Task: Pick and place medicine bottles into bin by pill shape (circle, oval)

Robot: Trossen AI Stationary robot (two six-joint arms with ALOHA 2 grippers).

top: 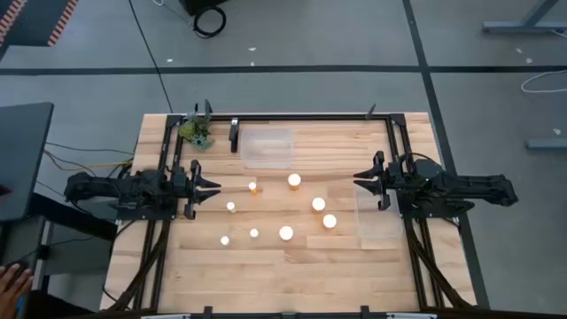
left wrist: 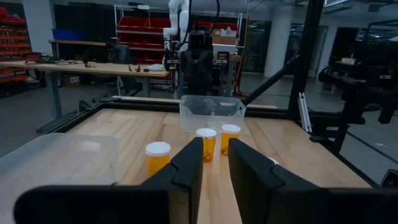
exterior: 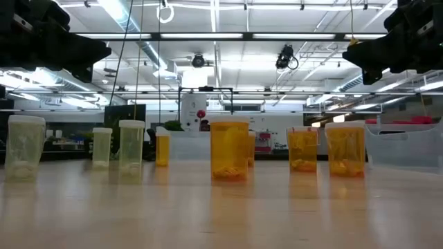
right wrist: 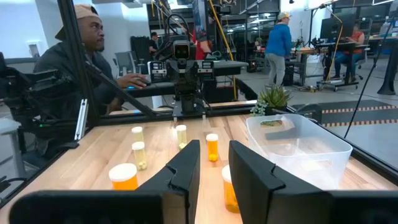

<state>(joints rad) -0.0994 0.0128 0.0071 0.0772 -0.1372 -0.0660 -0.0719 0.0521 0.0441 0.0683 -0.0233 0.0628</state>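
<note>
High view: a pale wooden table [top: 292, 266] with a dark frame around its edge stands on a grey floor crossed by dark tape lines. Eight medicine bottles [top: 286, 233] with white caps stand scattered over the middle of the boards, between the two arms and well apart from one another. A clear bin [top: 267, 147] sits near the far edge, beside a small green plant [top: 197, 132] at the far left corner. A second clear bin [top: 379, 217] lies at the right side, just beside the right arm.

The left gripper [top: 213, 189] hangs at the left side of the table and the right gripper [top: 359, 182] at the right side. Both point inward with fingers drawn together, and neither holds anything or touches a bottle.

From table height the bottles stand upright in a loose row, the nearer ones amber, those at the left paler, perhaps only from the light. Behind them a workshop shows, with ceiling strip lights. The right wrist view shows a seated person [right wrist: 74, 56] at a desk beyond the table, and others standing farther back.
</note>
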